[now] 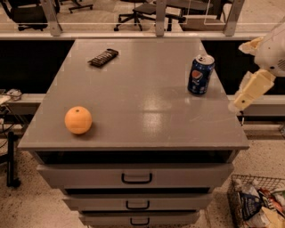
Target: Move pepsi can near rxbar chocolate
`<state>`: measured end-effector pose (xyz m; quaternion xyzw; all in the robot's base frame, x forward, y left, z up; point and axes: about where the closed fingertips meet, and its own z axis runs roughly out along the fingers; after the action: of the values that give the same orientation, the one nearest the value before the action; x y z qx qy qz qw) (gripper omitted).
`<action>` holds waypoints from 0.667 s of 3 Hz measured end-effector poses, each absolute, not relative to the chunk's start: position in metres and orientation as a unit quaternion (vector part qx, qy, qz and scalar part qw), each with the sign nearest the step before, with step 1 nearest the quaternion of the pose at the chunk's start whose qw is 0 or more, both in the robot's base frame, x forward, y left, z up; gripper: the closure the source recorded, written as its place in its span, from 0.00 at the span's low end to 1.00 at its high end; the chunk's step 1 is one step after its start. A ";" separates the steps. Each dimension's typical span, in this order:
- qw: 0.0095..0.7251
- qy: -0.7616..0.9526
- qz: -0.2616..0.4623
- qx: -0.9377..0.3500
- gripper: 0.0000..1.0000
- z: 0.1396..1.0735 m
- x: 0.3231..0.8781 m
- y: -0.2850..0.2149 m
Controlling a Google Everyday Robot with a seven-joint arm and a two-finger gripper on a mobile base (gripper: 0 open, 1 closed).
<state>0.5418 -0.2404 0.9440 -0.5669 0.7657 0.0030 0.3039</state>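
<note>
The pepsi can (200, 74) is dark blue with a silver top and stands upright near the right edge of the grey cabinet top (142, 102). The rxbar chocolate (103, 57) is a flat dark bar lying at the far left of the top, well apart from the can. My gripper (238, 76) hangs off the right side of the cabinet, just right of the can and not touching it. Its two cream fingers (252, 90) are spread apart and hold nothing.
An orange fruit (78, 120) sits near the front left of the top. The cabinet has drawers (136, 177) below. A wire basket of packets (258, 202) stands on the floor at the lower right. Office chairs (147, 11) stand behind a rail.
</note>
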 end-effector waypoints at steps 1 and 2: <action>0.374 0.754 0.049 -0.538 0.00 0.929 0.578 -0.246; 0.438 0.736 0.119 -0.502 0.00 0.912 0.604 -0.241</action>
<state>0.6042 -0.2410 0.9118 -0.5021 0.7360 0.1188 0.4383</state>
